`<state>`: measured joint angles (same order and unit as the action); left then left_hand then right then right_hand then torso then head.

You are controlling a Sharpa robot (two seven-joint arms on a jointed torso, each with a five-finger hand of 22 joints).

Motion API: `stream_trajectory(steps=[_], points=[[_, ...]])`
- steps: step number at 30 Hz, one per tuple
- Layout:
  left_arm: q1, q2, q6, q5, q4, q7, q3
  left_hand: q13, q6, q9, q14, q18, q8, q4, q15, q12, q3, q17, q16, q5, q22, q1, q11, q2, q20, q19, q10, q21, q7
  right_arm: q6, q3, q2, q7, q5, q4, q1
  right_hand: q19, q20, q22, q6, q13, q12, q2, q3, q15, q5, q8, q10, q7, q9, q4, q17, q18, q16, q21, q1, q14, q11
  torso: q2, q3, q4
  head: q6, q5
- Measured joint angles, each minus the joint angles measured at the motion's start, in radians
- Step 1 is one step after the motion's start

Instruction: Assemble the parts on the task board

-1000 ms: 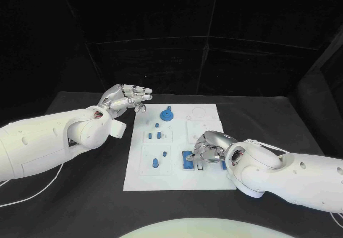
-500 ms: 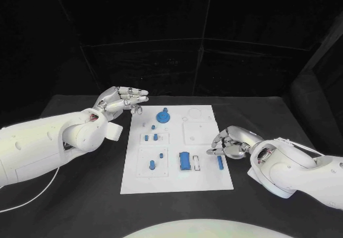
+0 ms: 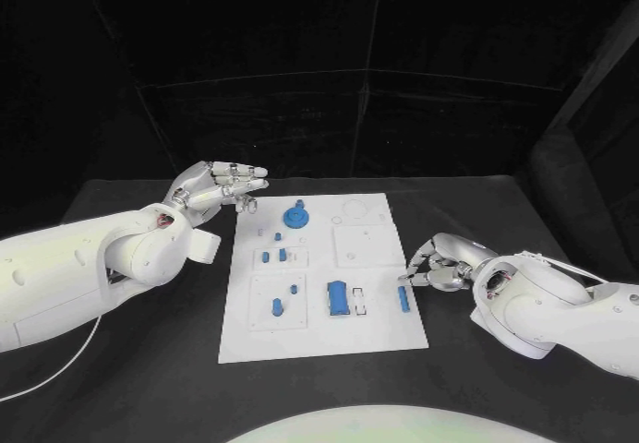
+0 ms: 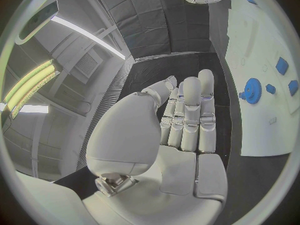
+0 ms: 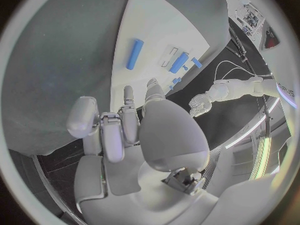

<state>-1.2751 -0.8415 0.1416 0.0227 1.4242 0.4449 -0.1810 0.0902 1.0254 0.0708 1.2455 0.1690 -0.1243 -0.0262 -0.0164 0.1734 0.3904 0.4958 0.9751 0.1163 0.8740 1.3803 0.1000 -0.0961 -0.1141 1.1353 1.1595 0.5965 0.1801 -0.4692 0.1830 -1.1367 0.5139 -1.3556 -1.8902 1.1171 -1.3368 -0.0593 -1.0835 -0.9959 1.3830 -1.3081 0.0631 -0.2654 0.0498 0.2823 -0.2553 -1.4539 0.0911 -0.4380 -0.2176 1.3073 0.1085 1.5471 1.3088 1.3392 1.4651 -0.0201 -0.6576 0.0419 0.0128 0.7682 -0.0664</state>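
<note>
At the right edge of the task board (image 3: 319,341), the right hand (image 3: 440,263) hovers with fingers curled on nothing, just beside a blue bar (image 3: 403,297). Left hand (image 3: 216,187), released, waits beyond the far-left corner. Probable next step: regrasping the bar.

The black table (image 3: 120,369) carries the white board (image 3: 324,277), which lies flat in the middle with its long sides running away from the robot. On the board lie the blue parts: a gear (image 3: 295,218) near the far end, small pegs (image 3: 271,256) just below it, two more pieces (image 3: 283,305) in a square recess on the near left, a block (image 3: 338,298) at the near middle, and a bar (image 3: 403,297) close to the right edge. A pale cable (image 3: 54,369) trails over the near left of the table.
</note>
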Motion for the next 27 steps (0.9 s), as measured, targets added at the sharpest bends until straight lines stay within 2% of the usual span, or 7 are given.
stream_trajectory(steps=[6,13,26,27], points=[[0.0,-0.001,0.0,0.0,0.001,0.0,0.0,0.0,0.0,0.0,0.0,0.0,0.0,0.0,0.0,0.0,0.0,0.0,0.0,0.0,0.0,0.0,0.0,0.0,0.0,0.0,0.0,0.0,0.0,0.03,0.001,0.016,0.029,-0.015,0.012,-0.016,0.0,0.0,0.0,-0.006,-0.026,0.002,-0.017,-0.011,0.0,0.0,-0.005,-0.004,-0.004,-0.005,-0.011,0.0,0.0,0.0,0.0,-0.017,0.0,0.004,-0.001,-0.0005,0.0003,0.001,-0.003],[0.0,-0.001,0.0,0.0,0.002,0.0,0.0,0.0,0.0,0.0,0.0,0.0,0.0,0.0,0.0,0.0,0.0,0.0,0.0,0.0,0.0,0.0,0.0,0.0,0.0,0.0,0.0,0.0,0.0,0.058,0.001,0.026,0.052,-0.026,0.015,-0.031,0.0,0.0,0.0,-0.014,-0.031,0.003,-0.018,-0.015,0.0,-0.012,-0.015,-0.004,-0.006,-0.011,-0.015,0.0,0.0,0.0,0.0,-0.018,0.0,0.004,-0.001,-0.0005,0.0012,0.003,-0.005],[0.001,-0.002,0.0,0.0,0.0,0.0,0.0,0.0,0.0,0.0,0.0,0.0,0.0,0.0,0.0,0.0,0.0,0.0,0.0,0.0,0.0,0.0,0.0,0.0,0.0,0.0,0.0,0.0,0.0,0.093,0.0,0.048,0.068,-0.023,0.021,-0.039,0.004,0.004,0.0,-0.018,-0.032,0.003,-0.018,-0.023,0.004,-0.033,-0.03,-0.004,-0.01,-0.033,-0.012,0.0,0.0,0.0,0.0,-0.018,0.004,0.012,-0.001,-0.0004,0.0025,0.005,-0.004],[0.001,-0.002,0.0,0.0,0.0,0.0,0.0,0.0,0.0,0.0,0.0,0.0,0.0,0.0,0.0,0.0,0.0,0.0,0.0,0.0,0.0,0.0,0.0,0.0,0.0,0.0,0.0,0.0,0.0,0.095,0.0,0.05,0.069,-0.024,0.022,-0.039,0.004,0.004,0.001,-0.018,-0.032,0.003,-0.024,-0.021,0.004,-0.035,-0.031,-0.004,-0.01,-0.035,-0.007,0.0,0.0,0.0,0.0,-0.01,0.004,0.012,-0.001,-0.0004,0.0028,0.005,-0.004]])
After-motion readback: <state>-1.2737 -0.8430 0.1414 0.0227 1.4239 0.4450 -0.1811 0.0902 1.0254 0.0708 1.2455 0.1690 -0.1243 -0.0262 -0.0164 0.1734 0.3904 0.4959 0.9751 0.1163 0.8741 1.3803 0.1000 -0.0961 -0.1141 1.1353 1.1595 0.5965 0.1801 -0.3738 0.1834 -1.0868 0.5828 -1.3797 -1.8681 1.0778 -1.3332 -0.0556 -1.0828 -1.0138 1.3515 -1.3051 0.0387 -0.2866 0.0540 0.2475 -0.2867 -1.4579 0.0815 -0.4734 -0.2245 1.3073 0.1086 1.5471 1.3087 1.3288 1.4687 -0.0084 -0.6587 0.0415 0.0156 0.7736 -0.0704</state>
